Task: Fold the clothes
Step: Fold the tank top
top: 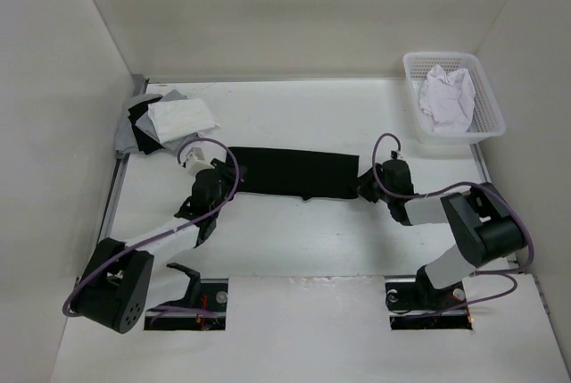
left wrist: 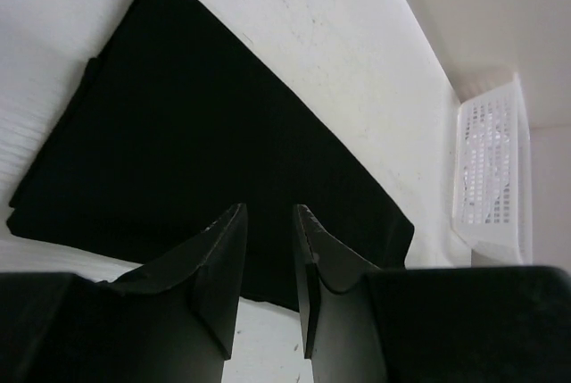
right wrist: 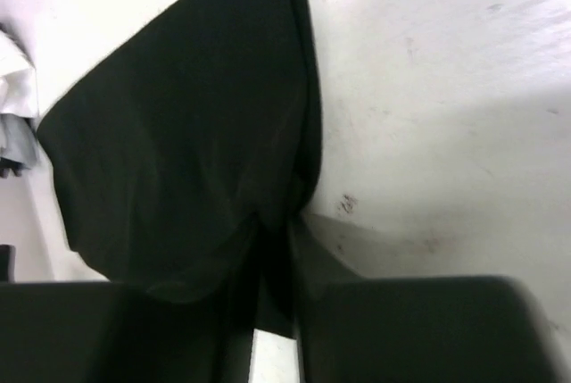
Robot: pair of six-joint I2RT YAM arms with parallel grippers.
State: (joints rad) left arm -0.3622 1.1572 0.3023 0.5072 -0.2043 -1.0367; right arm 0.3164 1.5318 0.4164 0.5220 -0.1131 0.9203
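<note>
Your clothes (top: 294, 173) lie as a long black strip across the middle of the table (top: 294, 240), flat and stretched between the two arms. Your left gripper (left wrist: 268, 215) sits over the strip's left end. Its fingers (left wrist: 223, 253) are a narrow gap apart with nothing pinched between them. Your right gripper (right wrist: 277, 222) is at the right end, where the fabric puckers up toward its fingertips. They clamp it. A white basket (top: 489, 126) stands in the far right corner.
</note>
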